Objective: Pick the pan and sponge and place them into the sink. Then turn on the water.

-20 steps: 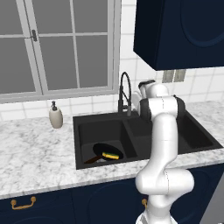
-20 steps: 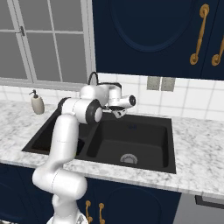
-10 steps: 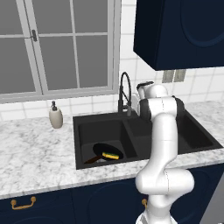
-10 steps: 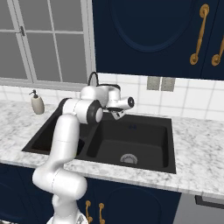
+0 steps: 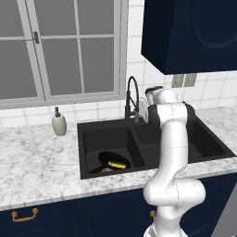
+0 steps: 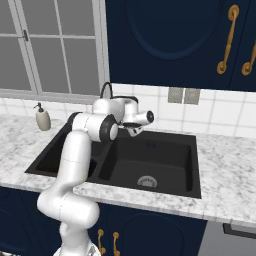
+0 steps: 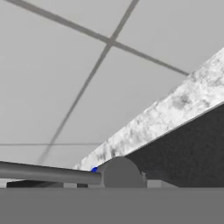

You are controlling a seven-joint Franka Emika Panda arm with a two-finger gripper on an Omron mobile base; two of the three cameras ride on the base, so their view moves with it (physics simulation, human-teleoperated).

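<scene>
The black pan (image 5: 111,159) lies in the left basin of the black sink (image 5: 106,138), its reddish handle pointing to the front left. The yellow sponge (image 5: 118,165) rests on the pan. My gripper (image 6: 133,131) hangs over the back of the sink (image 6: 170,155), close to the base of the black arched faucet (image 5: 131,95). In the hand view a grey lever (image 7: 48,173) and a round grey base (image 7: 119,173) sit right in front of the hand. The fingers are too small and hidden to judge their gap. No blue stream falls from the faucet.
A beige soap dispenser (image 5: 59,124) stands on the marble counter left of the sink. The tiled wall and a window rise behind the faucet. Dark blue cabinets hang above. The right basin holds a grey drain (image 6: 146,181).
The hand has dipped slightly beside the faucet base. Pan and sponge have not moved.
</scene>
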